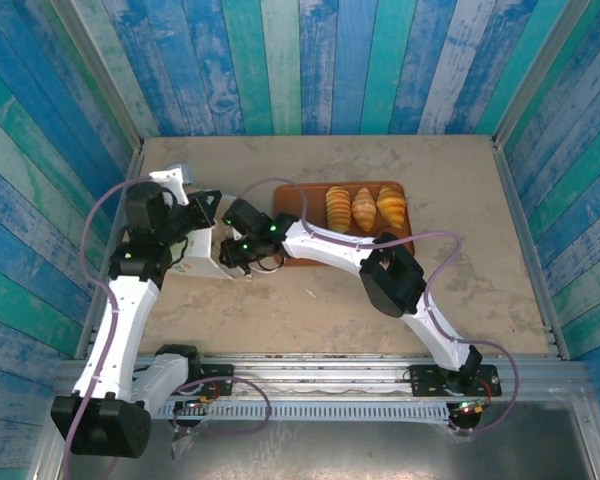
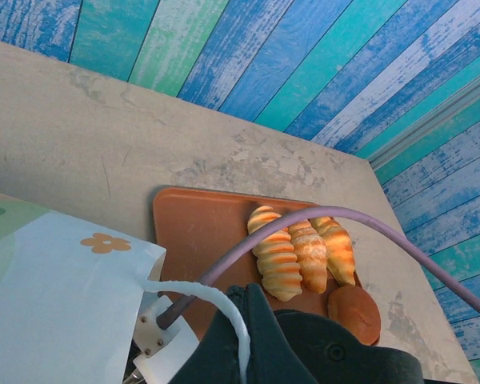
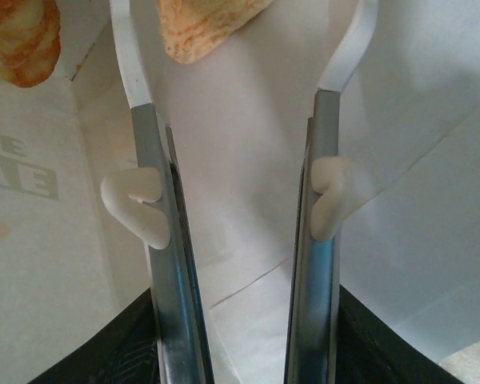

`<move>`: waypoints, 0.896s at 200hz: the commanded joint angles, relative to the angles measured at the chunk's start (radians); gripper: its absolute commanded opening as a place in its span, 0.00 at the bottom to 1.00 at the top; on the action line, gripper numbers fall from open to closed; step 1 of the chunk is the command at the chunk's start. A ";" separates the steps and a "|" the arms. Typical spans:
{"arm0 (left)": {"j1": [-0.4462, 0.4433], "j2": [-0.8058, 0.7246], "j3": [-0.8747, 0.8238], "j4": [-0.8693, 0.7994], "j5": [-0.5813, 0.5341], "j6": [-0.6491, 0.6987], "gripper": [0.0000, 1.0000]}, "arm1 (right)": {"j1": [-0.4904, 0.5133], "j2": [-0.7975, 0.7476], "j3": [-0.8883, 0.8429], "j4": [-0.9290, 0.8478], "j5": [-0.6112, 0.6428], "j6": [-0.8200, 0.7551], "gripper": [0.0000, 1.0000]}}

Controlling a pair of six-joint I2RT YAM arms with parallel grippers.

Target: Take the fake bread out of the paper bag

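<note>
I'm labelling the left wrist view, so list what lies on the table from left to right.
Left to right: paper bag → bare end of the tray → three croissants → round bun.

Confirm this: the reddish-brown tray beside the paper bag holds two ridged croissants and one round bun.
One detail is wrong. The tray holds three ridged croissants, not two, lying side by side, as the left wrist view shows. The rest stands: one round bun sits on it, and the paper bag is beside the tray.
</note>
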 commanded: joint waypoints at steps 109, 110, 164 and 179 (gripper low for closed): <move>-0.002 -0.017 -0.004 0.001 -0.062 0.035 0.00 | -0.007 -0.185 -0.208 0.203 -0.127 -0.097 0.35; -0.002 -0.017 -0.004 0.001 -0.062 0.035 0.00 | -0.007 -0.185 -0.209 0.203 -0.127 -0.098 0.35; -0.002 -0.020 0.001 -0.001 -0.046 0.030 0.00 | -0.026 -0.139 -0.150 0.126 -0.041 -0.030 0.41; -0.002 -0.019 0.004 -0.002 -0.039 0.031 0.00 | -0.027 -0.097 -0.083 0.066 -0.036 -0.022 0.43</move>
